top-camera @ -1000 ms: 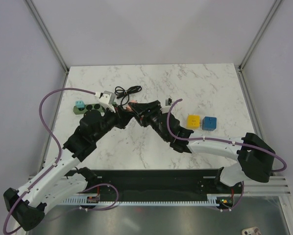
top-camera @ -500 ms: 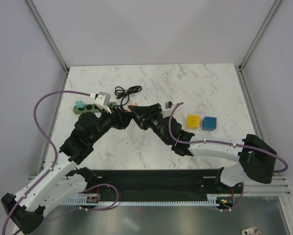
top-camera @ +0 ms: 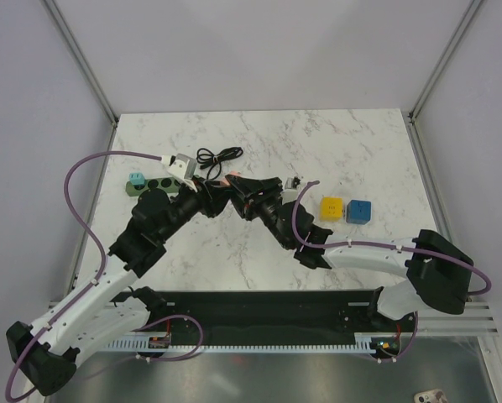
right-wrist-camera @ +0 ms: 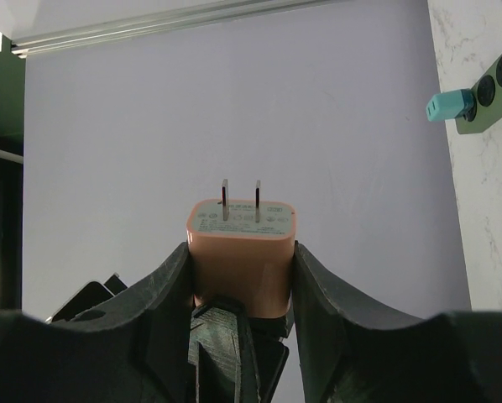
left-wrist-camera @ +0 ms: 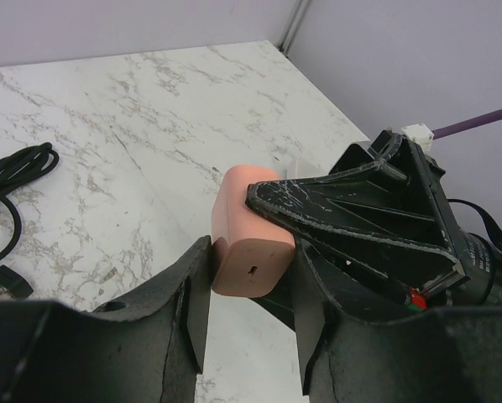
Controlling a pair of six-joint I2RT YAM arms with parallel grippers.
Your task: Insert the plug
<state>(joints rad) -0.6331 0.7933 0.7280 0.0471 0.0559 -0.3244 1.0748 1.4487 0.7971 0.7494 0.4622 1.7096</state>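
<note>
Left gripper (left-wrist-camera: 251, 312): mine, closed on the near end of the pink plug (left-wrist-camera: 247, 252), one finger pressed to each side of it; in the top view it sits (top-camera: 207, 190) over the left middle of the table.
Right gripper (right-wrist-camera: 241, 295): also mine, clamped on the same pink plug from the opposite end, one finger against each side. In the left wrist view, one of its black fingers (left-wrist-camera: 352, 220) lies along the plug's top.
Table (top-camera: 360, 143): white marble top, with both my arms reaching in from the near edge and meeting nose to nose above it.
Green power strip (top-camera: 156, 184): lying near the left edge, well apart from the pink plug; round sockets show along it (right-wrist-camera: 492, 88).
Black cable (top-camera: 217, 156): coiled on the table just behind my two grippers.
Yellow block (top-camera: 332, 208): on the table right of centre, just beside the blue block (top-camera: 359, 211).
Pink plug, position: held off the table between the two grippers, only a sliver showing from above (top-camera: 227, 179).
Teal cube (top-camera: 137, 179): sitting on the left end of the green power strip (right-wrist-camera: 448, 107).
Prongs (right-wrist-camera: 226, 198): two flat metal blades standing out of the pink plug's labelled end face, bare and clear of my fingers.
Slot (left-wrist-camera: 251, 271): small dark opening in the plug's other end.
</note>
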